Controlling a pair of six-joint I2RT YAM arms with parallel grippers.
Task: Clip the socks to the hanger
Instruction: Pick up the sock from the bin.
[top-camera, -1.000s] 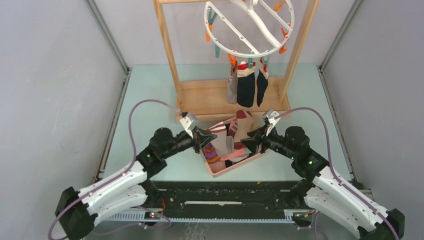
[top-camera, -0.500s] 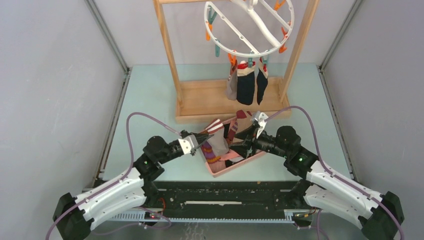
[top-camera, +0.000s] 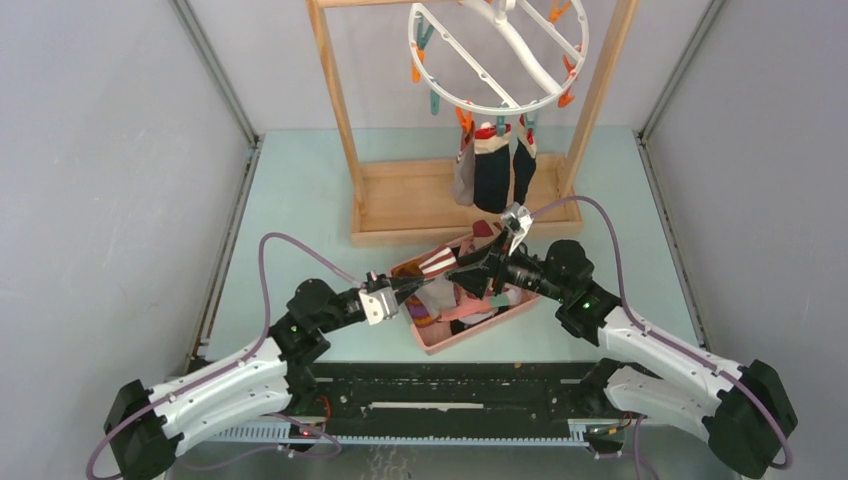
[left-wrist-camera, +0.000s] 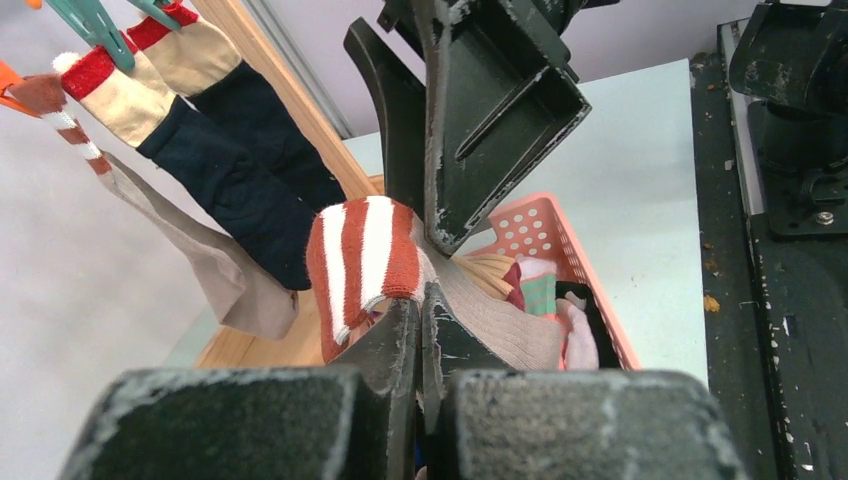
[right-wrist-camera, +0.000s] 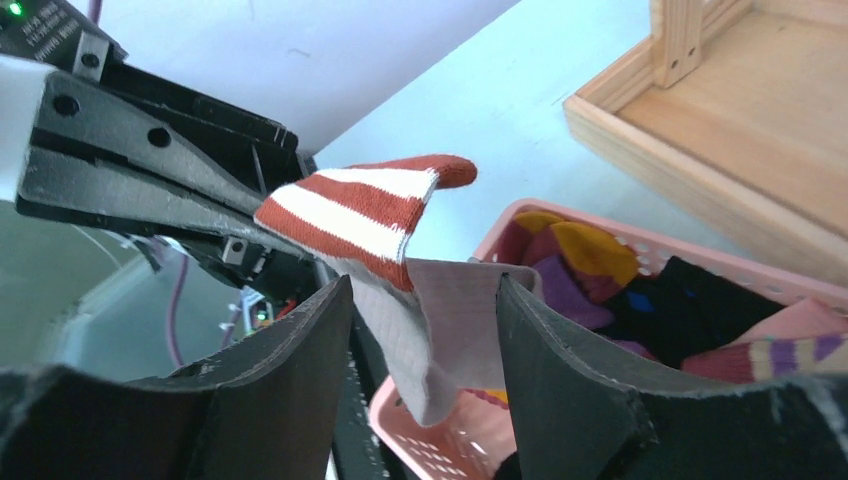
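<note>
My left gripper (top-camera: 408, 286) is shut on a tan-grey sock with a maroon-white striped cuff (top-camera: 436, 263) and holds it above the pink basket's left end. In the left wrist view the gripper (left-wrist-camera: 420, 302) pinches the sock (left-wrist-camera: 362, 258) just below the cuff. My right gripper (top-camera: 458, 273) is open, and its two fingers straddle the sock's hanging grey part (right-wrist-camera: 440, 325) without closing on it; the gripper shows in the right wrist view (right-wrist-camera: 425, 292). The white ring hanger (top-camera: 497, 55) hangs from the rack, with navy and tan socks (top-camera: 492, 165) clipped to its near rim.
The pink basket (top-camera: 470, 331) holds several more socks (right-wrist-camera: 600, 255). The wooden rack's base tray (top-camera: 410, 200) lies just beyond it, with uprights at left (top-camera: 338, 100) and right (top-camera: 600, 90). Grey walls close in both sides.
My left gripper has turned almost on the spot with the striped sock. My right gripper has swung left over the basket until its open fingers straddle the sock.
</note>
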